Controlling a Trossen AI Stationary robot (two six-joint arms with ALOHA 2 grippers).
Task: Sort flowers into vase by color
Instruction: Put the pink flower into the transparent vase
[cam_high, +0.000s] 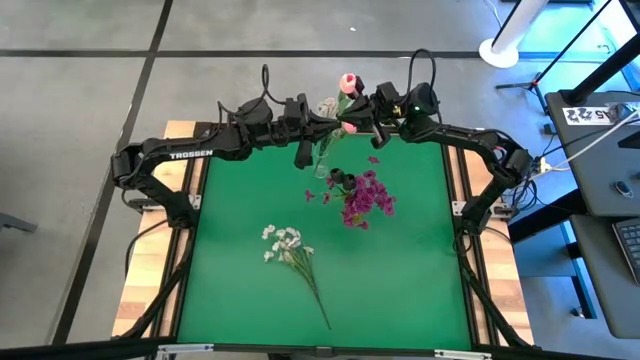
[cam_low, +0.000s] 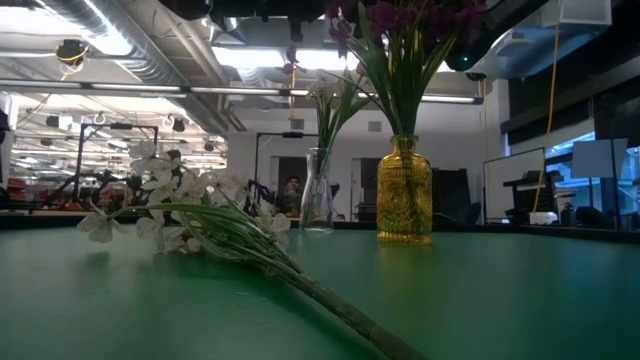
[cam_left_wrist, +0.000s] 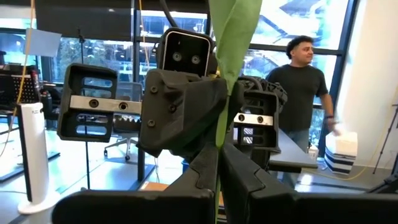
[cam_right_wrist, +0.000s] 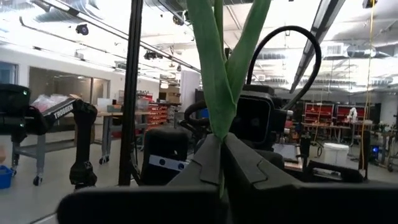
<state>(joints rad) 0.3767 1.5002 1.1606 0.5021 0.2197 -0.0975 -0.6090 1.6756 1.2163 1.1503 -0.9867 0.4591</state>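
"TROSSEN" is lettered on the left arm (cam_high: 190, 153). Its left end effector (cam_left_wrist: 217, 180) is clamped on the pink flower's (cam_high: 347, 84) green stem above the clear vase (cam_low: 317, 190). The right end effector (cam_right_wrist: 221, 171) is likewise closed on that stem. White flowers (cam_high: 285, 245) lie on the desk (cam_high: 400, 280).

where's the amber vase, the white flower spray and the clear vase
amber vase (cam_low: 404, 195), low view, on its patterned body
white flower spray (cam_high: 284, 243), high view, on the blossoms
clear vase (cam_low: 317, 195), low view, on its glass body
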